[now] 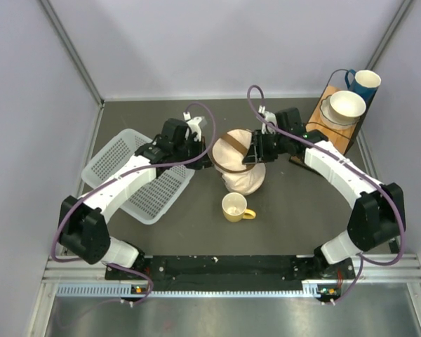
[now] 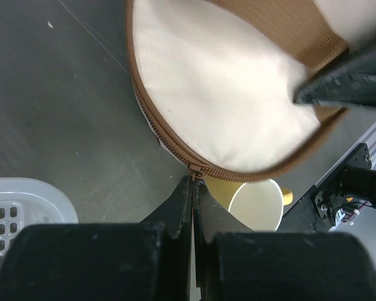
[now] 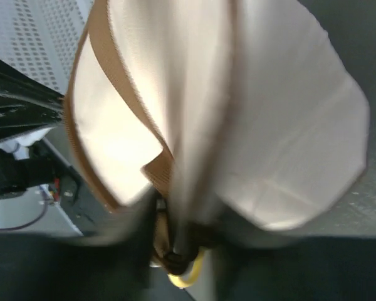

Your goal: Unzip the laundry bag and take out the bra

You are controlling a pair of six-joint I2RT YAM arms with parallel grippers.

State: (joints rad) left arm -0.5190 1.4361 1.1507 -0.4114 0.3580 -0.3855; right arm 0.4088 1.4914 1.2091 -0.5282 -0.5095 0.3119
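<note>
Left jaws: together, tips right at the brown zip (image 2: 175, 147) on the lid rim; whether they pinch a puller is too small to tell.
Right jaws: partly open and opening around the laundry bag (image 1: 237, 165) near its brown strap (image 3: 122, 94), on the side opposite the left jaws; this view is blurred.
Laundry bag: middle of the counter (image 1: 302, 203), between both arms, just beyond the yellow mug (image 1: 234, 207).
Zip line: it curves around the round lid, leaving the left jaws to both sides; closed where it shows.
Bra: not visible, probably inside.
Next move, my judgement: the left arm is nearer the zip and should pull along the rim curve while the right one holds the bag.
</note>
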